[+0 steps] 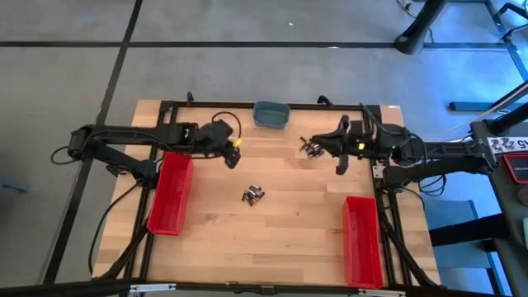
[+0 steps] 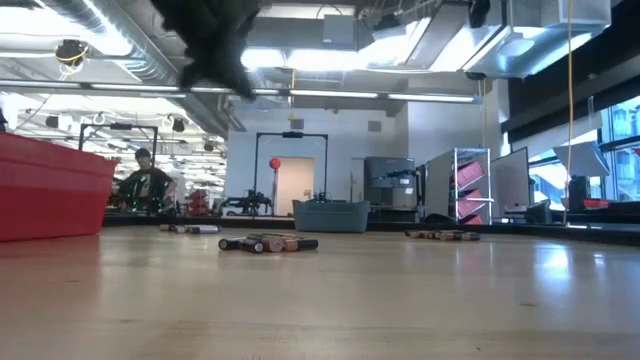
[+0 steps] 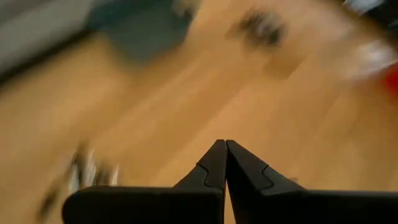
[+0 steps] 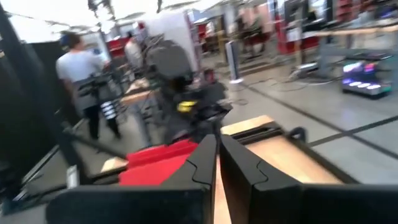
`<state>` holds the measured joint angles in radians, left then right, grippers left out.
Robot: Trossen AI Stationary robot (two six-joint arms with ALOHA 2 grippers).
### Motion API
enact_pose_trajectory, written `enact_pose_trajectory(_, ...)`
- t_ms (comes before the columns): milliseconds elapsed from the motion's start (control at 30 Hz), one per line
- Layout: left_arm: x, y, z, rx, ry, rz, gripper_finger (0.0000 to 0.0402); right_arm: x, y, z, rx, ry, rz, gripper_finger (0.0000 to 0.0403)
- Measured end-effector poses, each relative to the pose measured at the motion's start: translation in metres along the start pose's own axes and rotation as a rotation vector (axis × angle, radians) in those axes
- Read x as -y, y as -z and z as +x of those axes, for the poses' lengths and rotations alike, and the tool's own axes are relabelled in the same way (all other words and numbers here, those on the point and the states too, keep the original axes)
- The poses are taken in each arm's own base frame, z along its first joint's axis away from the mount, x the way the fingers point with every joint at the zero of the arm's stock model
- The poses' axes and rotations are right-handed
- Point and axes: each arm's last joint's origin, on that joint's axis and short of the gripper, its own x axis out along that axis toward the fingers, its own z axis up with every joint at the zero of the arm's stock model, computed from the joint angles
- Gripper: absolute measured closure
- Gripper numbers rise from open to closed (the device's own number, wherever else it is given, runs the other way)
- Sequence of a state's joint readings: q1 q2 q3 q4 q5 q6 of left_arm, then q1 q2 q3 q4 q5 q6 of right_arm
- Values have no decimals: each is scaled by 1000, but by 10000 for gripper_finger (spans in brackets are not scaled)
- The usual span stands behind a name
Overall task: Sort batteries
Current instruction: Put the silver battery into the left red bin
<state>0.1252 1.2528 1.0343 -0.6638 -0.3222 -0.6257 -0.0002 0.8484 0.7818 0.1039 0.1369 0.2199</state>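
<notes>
Batteries lie in three loose clusters on the wooden table (image 1: 272, 239); both claws are closed and empty.

Largest to smallest: two red bins are noted, one at the left (image 1: 171, 191), one at the near right (image 1: 361, 239), and a grey-blue dish (image 1: 270, 115) at the far edge. One battery cluster (image 1: 253, 195) sits mid-table, another (image 1: 312, 148) just beside the right gripper (image 1: 341, 167), whose fingers are pressed together on nothing. The left gripper (image 1: 232, 157) is likewise shut, above bare wood. Batteries are judged rigid, dense for their size, smooth and prone to rolling; a pinch across the cylinder's middle is advised, singly.
</notes>
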Motion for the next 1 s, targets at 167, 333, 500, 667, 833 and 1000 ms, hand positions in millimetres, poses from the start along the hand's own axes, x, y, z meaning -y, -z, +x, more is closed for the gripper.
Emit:
enact_pose_trajectory(167,-19,13,14,-207,-171,-234,349,-2,0,-1,-11,-75,-40,379)
enact_pose_trajectory(333,-29,10,45,-352,-164,-332,268,0,-5,-3,28,3,-66,379)
enact_pose_trajectory(500,-43,14,86,-493,-216,-334,221,0,-15,-4,68,74,-60,379)
enact_pose_trajectory(667,-61,18,114,-568,-294,-341,215,0,-22,-5,94,119,-55,379)
enact_pose_trajectory(833,-71,17,135,-552,-309,-292,215,0,-23,-6,98,118,-54,379)
enact_pose_trajectory(1000,-79,18,149,-554,-307,-273,215,0,-23,-6,98,120,-54,379)
